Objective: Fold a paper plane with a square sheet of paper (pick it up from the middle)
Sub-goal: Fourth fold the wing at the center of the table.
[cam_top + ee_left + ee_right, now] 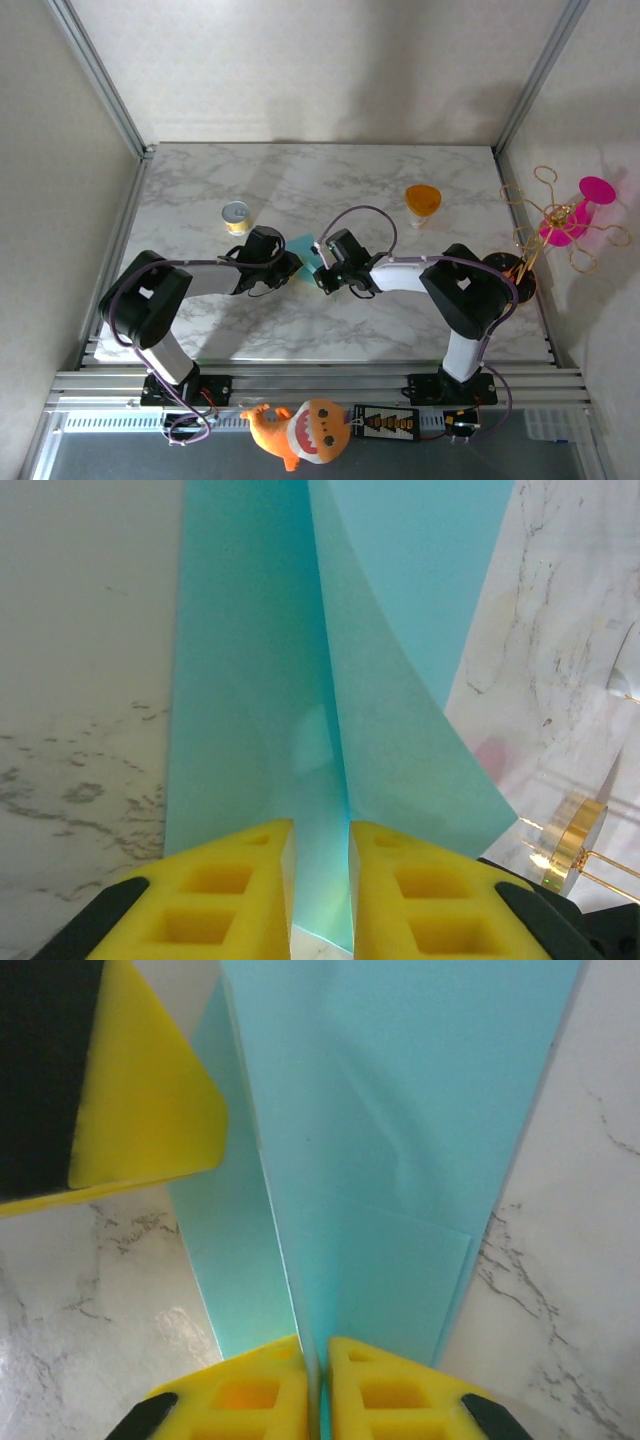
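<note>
The teal-blue sheet of paper (303, 243) is partly folded and lies on the middle of the table between both grippers. My left gripper (296, 262) meets it from the left. In the left wrist view the paper (250, 680) has a raised crease running down into the narrow gap of the left gripper (320, 880), whose jaws close on the fold. My right gripper (318, 1380) is nearly closed around an upright layer of the paper (400, 1140). One yellow finger (150, 1100) of the left gripper sits against the paper's far left side. The folded shape is no finished paper plane.
A small yellow can (236, 215) stands at the back left and an orange cup (422, 200) at the back right. A pink and gold wire ornament (560, 220) stands at the table's right edge. An orange plush toy (300, 430) lies below the arm bases.
</note>
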`<state>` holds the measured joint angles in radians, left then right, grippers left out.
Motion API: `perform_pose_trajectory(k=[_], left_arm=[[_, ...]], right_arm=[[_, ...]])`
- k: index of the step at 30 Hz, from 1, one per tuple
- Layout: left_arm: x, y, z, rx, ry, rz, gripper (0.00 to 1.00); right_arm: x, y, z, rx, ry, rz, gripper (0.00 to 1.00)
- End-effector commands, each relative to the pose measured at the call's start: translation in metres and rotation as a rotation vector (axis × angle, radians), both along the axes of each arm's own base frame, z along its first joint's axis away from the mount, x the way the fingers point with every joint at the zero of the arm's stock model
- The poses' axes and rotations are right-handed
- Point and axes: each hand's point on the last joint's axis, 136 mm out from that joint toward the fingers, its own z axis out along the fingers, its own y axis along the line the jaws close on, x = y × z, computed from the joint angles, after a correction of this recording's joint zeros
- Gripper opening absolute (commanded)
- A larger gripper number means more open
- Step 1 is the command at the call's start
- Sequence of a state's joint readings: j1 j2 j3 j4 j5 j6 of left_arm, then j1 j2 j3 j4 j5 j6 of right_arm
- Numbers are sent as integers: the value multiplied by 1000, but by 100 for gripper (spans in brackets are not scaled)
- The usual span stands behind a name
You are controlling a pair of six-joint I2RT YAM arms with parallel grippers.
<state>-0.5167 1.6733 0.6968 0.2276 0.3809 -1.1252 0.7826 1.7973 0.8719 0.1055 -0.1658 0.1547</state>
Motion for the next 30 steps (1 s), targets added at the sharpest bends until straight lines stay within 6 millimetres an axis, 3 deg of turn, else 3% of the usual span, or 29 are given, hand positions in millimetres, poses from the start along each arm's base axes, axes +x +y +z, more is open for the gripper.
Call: perform_pose_trajectory(k=[1,10,30], left_arm=[[-7,-1,-12,17,21,-12,21],[-9,0,-18,23,43,-7,18],[-17,7,-24,23,74,29,14]], right_arm=[[-14,-10,-19,-10,85,-21,15],[-11,-6,-1,26,94,-47,18],[-11,-15,-7,157,201,-165,13]])
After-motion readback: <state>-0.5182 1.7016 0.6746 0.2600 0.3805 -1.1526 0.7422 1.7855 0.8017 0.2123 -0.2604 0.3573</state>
